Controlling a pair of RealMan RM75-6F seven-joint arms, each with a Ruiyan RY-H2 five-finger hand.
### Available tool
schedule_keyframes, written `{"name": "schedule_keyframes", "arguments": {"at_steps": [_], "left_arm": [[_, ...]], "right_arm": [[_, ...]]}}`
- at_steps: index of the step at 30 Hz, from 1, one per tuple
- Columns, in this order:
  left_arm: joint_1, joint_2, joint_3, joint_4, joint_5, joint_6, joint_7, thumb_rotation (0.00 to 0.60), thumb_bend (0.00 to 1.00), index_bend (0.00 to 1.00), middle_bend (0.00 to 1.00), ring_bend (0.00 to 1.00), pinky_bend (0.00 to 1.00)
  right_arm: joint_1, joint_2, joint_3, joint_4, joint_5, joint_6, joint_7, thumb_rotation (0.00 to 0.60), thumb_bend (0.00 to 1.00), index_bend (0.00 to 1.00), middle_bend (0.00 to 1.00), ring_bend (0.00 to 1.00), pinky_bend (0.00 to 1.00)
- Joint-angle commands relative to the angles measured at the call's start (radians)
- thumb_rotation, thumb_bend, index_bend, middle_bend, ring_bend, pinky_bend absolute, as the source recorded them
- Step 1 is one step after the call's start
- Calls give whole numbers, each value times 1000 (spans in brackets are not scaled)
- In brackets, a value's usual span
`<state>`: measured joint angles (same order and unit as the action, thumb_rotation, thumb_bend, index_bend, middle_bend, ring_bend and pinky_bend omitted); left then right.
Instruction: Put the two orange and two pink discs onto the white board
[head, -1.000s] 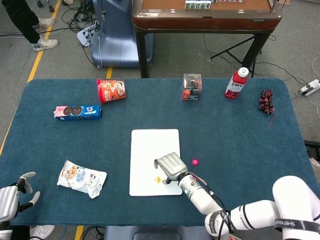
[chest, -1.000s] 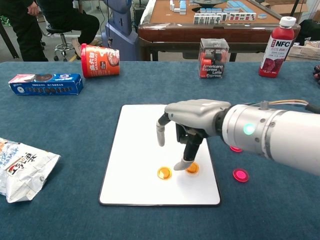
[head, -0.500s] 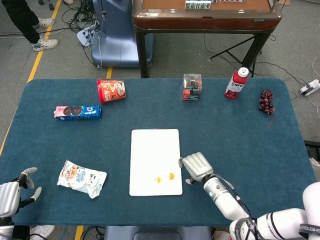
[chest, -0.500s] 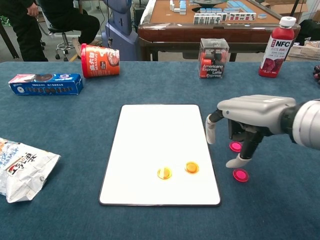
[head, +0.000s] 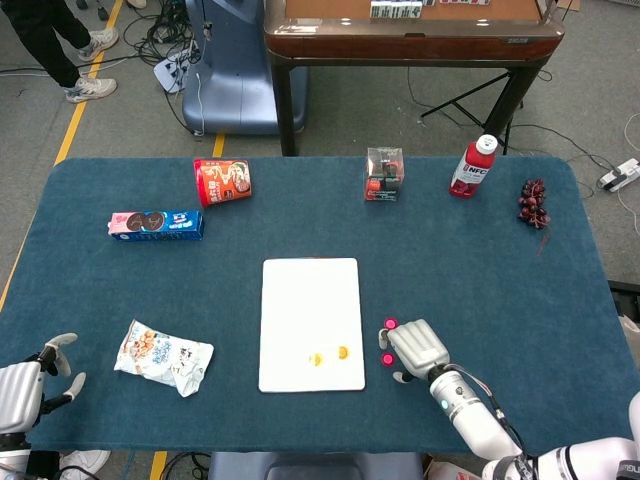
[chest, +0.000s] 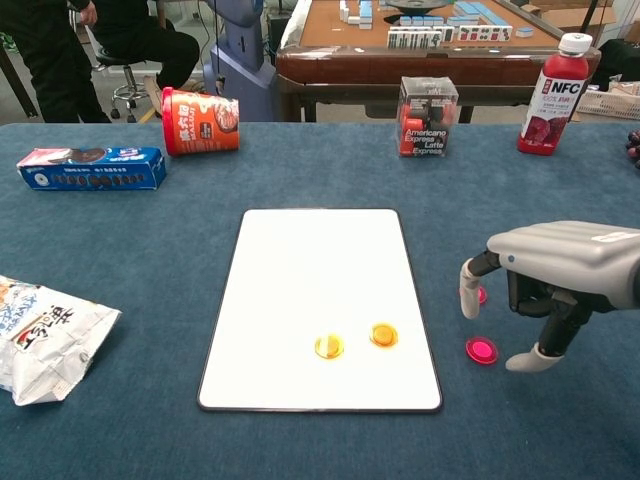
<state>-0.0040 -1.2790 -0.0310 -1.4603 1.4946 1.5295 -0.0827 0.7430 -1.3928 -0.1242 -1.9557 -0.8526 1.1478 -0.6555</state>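
Fingers (chest: 482, 288) of the right hand (chest: 555, 268) hang apart, grasping nothing, just right of two pink discs (chest: 481, 350) on the blue bench (chest: 150, 230). Both orange discs (chest: 383, 335) lie on the white board (chest: 318, 260). Left hand (head: 22, 392) hovers released at the bench's near-left corner.

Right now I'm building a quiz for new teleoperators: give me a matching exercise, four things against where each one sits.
Things:
1. orange discs
2. pink discs
3. red bottle
4. snack bag

Places:
A. far right of the table
B. on the white board
C. near left of the table
D. on the cloth beside the right hand

Pairs: 1-B, 2-D, 3-A, 4-C
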Motion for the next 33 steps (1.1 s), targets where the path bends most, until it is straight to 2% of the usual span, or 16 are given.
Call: {"name": "schedule_keyframes", "arguments": {"at_steps": [1, 33], "left_arm": [[-2, -3, -1, 0, -1, -3, 1, 600, 309, 374, 621, 565, 753], [-1, -10, 2, -7, -7, -2, -12, 600, 309, 386, 621, 565, 753]], "right_arm": [[-2, -12, 8, 12, 4, 0, -17, 600, 134, 390, 1000, 1000, 1000], [-17, -58, 48, 67, 67, -58, -70, 600, 192, 389, 1000, 1000, 1000]]}}
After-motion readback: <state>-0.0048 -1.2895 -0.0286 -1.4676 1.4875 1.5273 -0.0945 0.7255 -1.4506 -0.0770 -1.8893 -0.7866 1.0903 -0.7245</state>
